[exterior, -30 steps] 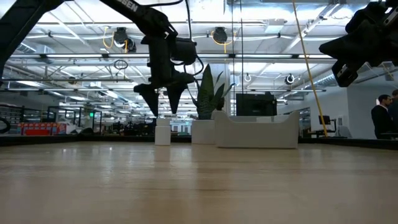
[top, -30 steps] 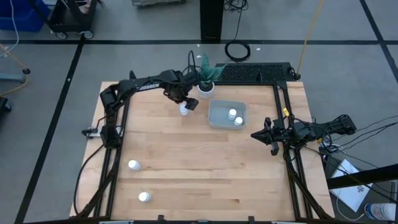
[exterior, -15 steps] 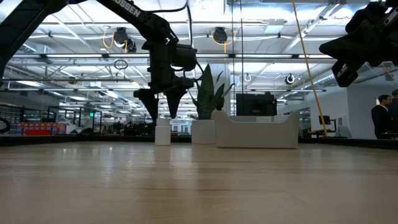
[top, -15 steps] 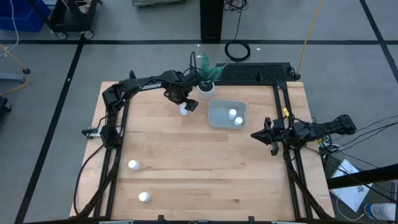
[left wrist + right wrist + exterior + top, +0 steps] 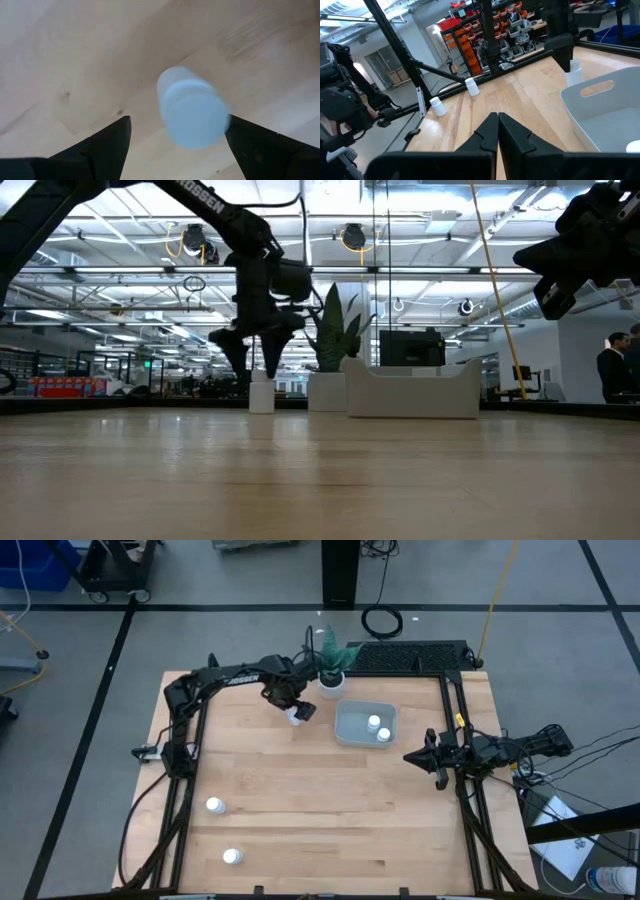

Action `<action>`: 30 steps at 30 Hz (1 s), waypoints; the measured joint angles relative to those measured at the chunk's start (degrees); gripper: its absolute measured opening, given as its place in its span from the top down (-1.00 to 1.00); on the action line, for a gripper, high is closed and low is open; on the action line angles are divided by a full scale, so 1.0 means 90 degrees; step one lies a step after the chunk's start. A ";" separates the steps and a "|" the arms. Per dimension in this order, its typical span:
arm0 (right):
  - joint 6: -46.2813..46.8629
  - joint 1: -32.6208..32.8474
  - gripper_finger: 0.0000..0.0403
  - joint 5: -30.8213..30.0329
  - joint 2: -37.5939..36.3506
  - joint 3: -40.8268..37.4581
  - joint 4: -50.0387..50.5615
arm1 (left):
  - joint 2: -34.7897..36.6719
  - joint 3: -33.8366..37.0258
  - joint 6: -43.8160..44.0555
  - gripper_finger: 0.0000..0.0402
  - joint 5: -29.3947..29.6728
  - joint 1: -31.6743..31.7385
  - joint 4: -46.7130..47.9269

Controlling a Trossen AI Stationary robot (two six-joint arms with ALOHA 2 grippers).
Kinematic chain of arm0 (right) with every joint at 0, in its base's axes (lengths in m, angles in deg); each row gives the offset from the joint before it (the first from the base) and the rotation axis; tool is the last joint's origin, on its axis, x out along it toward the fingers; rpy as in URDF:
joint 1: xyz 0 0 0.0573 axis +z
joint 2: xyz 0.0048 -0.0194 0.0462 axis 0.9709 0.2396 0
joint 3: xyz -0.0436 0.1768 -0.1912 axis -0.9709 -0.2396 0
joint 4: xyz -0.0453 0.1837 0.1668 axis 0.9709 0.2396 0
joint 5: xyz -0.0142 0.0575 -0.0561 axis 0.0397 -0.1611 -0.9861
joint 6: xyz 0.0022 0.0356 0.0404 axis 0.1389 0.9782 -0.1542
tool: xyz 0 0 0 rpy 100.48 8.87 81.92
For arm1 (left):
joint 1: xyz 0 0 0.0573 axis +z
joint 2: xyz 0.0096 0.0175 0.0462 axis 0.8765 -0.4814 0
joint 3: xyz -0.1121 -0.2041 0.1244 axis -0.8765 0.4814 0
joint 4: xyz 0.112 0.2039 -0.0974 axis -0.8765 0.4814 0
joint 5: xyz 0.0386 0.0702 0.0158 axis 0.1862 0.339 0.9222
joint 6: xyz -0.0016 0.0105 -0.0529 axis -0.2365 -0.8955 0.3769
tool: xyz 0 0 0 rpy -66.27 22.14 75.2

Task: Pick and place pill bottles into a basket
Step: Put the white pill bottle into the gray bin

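Observation:
One white pill bottle (image 5: 296,718) stands upright on its base at the far middle of the table, beside the plant pot. My left gripper (image 5: 289,703) hangs over it, pointing down and open. In the low view its fingertips (image 5: 255,370) are level with the bottle's cap (image 5: 261,385). The left wrist view shows the bottle (image 5: 192,115) between the two spread fingers. The basket (image 5: 345,710) lies to the right with two bottles (image 5: 373,723) inside. Two more bottles (image 5: 214,805) (image 5: 232,856) stand at the near left. My right gripper (image 5: 408,755) waits shut at the table's right side.
A white plant pot (image 5: 331,680) with green leaves stands just beyond the bottle, close to my left arm. Dark frame rails (image 5: 190,770) run along the left and right edges of the table. Bare wood (image 5: 330,810) lies between the basket and the near edge.
My left gripper has sunk toward the bottle below it and drifted slightly toward the table's left edge, with its fingers still spread. The bottle has not moved.

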 joint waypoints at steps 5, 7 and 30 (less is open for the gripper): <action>0.0000 0.0000 0.98 -0.0001 0.0000 0.0000 0.0002 | 0.0000 0.0085 -0.0028 -0.61 -0.0021 -0.0016 -0.0049; 0.0000 0.0000 0.98 -0.0001 0.0001 0.0000 0.0002 | 0.0000 0.0085 0.0019 -0.61 -0.0022 -0.0019 -0.0128; 0.0000 -0.0002 0.98 0.0002 -0.0001 0.0000 0.0002 | 0.0081 0.0085 -0.0344 0.17 -0.0104 -0.0041 -0.0236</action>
